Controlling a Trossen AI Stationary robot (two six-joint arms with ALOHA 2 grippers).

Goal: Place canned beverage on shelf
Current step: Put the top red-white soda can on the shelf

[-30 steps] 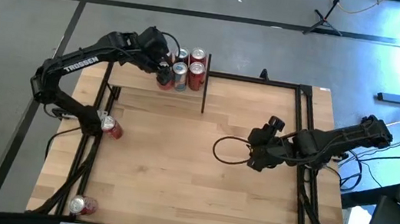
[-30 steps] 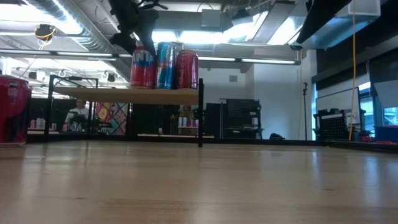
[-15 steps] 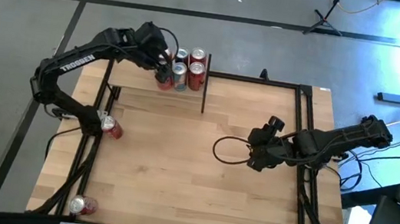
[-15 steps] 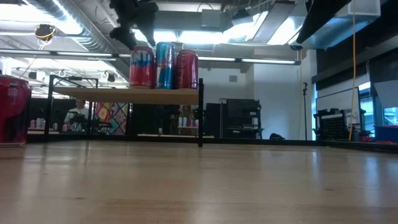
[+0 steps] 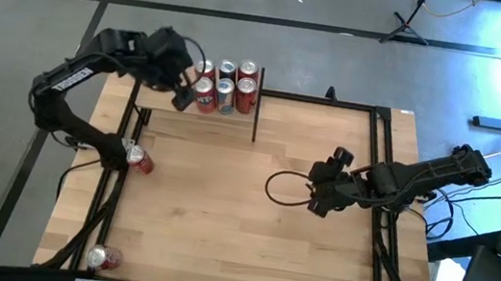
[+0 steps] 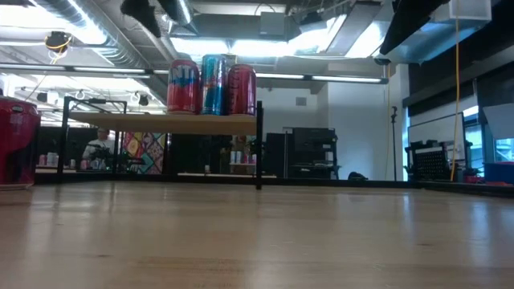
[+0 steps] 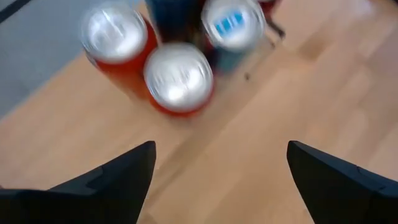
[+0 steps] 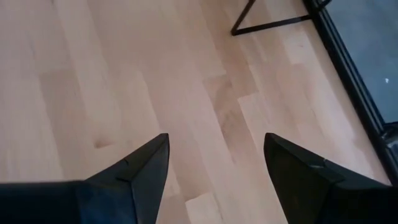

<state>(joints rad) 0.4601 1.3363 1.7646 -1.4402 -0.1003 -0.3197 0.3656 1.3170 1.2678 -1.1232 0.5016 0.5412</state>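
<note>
The left gripper (image 5: pixel 182 93) has its two dark fingers (image 7: pixel 106 180) spread wide with nothing between them; it hangs above the shelf (image 5: pixel 198 112), just left of the cluster of cans (image 5: pixel 226 85) and apart from them. In the left wrist view the silver can tops sit beyond the fingertips, clear of both. The cans stand upright, packed close together at the right end of the shelf, beside the black upright post (image 5: pixel 257 114). In the low view, three of them show side by side on the board: a red can (image 6: pixel 183 86), a blue and red can (image 6: pixel 214 84) and a dark red can (image 6: pixel 242 89). The shelf stands at the far left of the table (image 5: pixel 240 217). The right gripper (image 5: pixel 318 190) waits over the right half of the table, well apart from the shelf, its fingers (image 8: pixel 140 174) part open and empty above bare wood. A red can (image 5: pixel 138 158) sits at the left edge of the table, near the left arm's base, and another can (image 5: pixel 105 258) sits at the near left corner. In the low view, a person (image 6: pixel 99 147) shows in the room behind the table.
</note>
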